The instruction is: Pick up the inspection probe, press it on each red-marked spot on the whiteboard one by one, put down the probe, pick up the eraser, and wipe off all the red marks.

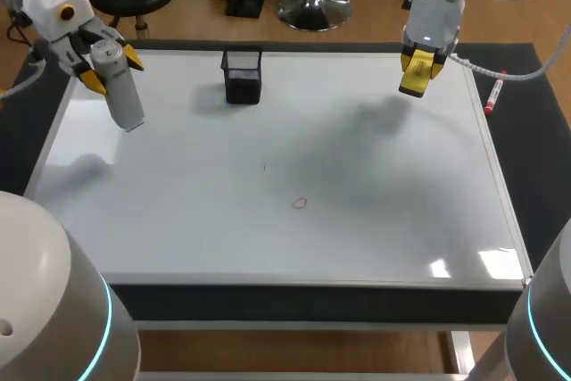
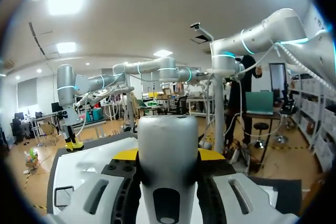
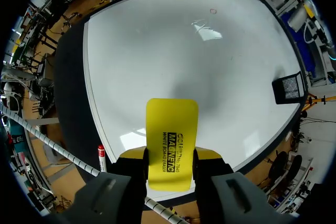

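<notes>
Left arm is coming in from the far-left corner. The left gripper (image 1: 112,69) is hanging over the far-left part of the whiteboard (image 1: 178,220). Its yellow-tipped fingers are clamping the inspection probe (image 1: 125,100) from both sides. The probe is a pale grey cylinder pointing nearly level, and its lower end is appearing clear of the surface. In the left wrist view the probe is filling the gap between the two fingers. A black mesh pen holder (image 1: 242,76) is standing upright on the board near its far edge, left of middle and apart from both grippers. One small red mark (image 1: 299,203), a loop, is sitting near the middle of the board toward the near side, well apart from the probe. The right gripper (image 1: 417,64) is hanging over the far-right part of the board, with its fingers pressing on a yellow eraser (image 1: 416,79) from two sides. In the right wrist view the eraser is sticking out ahead of the fingers. A red marker (image 1: 493,95) is lying on the dark mat (image 1: 535,176) just beyond the board's right edge.
</notes>
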